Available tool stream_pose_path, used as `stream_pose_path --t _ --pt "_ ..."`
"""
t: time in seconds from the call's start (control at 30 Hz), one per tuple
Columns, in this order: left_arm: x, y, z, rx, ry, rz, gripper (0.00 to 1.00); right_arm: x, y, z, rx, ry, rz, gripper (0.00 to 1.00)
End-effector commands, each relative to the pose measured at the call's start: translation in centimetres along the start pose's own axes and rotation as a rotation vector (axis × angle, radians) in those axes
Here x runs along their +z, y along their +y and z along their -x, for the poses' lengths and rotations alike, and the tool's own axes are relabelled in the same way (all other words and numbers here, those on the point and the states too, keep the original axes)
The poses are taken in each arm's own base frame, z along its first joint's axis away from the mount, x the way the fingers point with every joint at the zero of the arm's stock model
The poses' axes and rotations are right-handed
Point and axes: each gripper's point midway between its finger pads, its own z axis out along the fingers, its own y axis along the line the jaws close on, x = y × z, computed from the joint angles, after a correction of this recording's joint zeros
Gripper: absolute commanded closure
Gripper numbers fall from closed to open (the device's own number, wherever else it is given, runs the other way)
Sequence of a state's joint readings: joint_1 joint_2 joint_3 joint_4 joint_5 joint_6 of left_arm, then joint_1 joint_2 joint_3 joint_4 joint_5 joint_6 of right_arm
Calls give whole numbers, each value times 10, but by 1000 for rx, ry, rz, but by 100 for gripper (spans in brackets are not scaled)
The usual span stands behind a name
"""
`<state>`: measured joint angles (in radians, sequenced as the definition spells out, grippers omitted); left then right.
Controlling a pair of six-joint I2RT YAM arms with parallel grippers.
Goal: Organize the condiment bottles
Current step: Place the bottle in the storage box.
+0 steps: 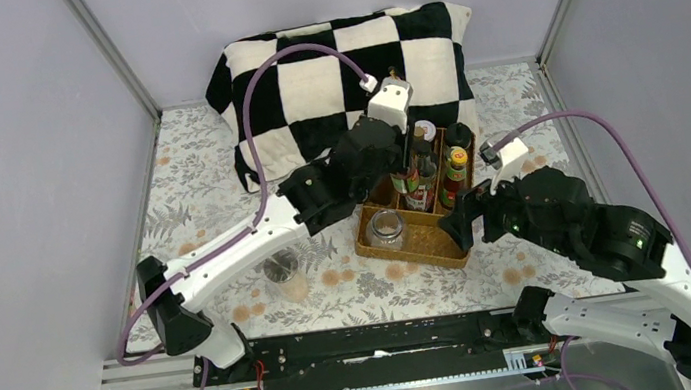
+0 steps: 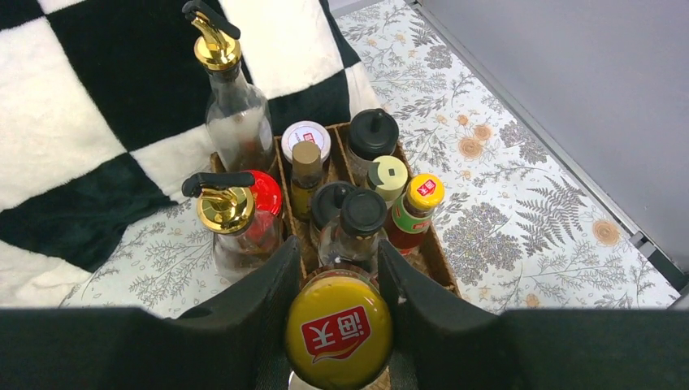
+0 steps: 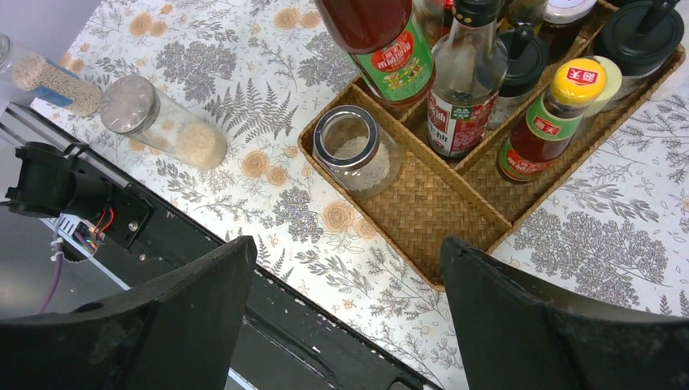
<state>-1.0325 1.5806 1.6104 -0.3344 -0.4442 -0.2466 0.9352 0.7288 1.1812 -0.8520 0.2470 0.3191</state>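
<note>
We hold a yellow-capped bottle (image 2: pixel 339 331) in the left pincer (image 2: pixel 337 272). The fingers are clamped on either side of its top, so the body hangs below and can go straight down between its neighbours without knocking them. It hangs over the middle of the tray (image 3: pixel 422 211), which stands on the table (image 1: pixel 217 171) right of the middle, its far end against the cushion (image 1: pixel 306 79) at the far edge.

The right wrist view shows a red-sauce bottle raised beyond the near left compartment. We judge this to be the same bottle, on its way into a slot.

The far compartments are already packed upright and close together. The gold-topped bottles (image 2: pixel 219 49) are on the left, and black-, white- and yellow-capped ones fill the rest. We think the tall ones were put at the far end so that shorter things can be reached from the near side. A clear jar (image 3: pixel 353 150) stands alone in the near left compartment, and the bare weave beside it has room for more.

The right pincer (image 3: pixel 345 252) hangs with its fingers wide apart and nothing between them, just off the tray's near right corner. There it is out of the left arm's way, yet close enough to steady the tray.

Two loose jars (image 3: pixel 166 122) wait on the table left of the tray, toward the near edge. We cannot tell whether they stand or lie.
</note>
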Motion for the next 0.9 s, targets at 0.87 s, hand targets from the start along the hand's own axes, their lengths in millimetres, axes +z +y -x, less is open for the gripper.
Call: stream_pose_path --t 0.87 --pt "76 -138 -38 105 -95 -193 82 -43 -31 8 46 -82 -105 9"
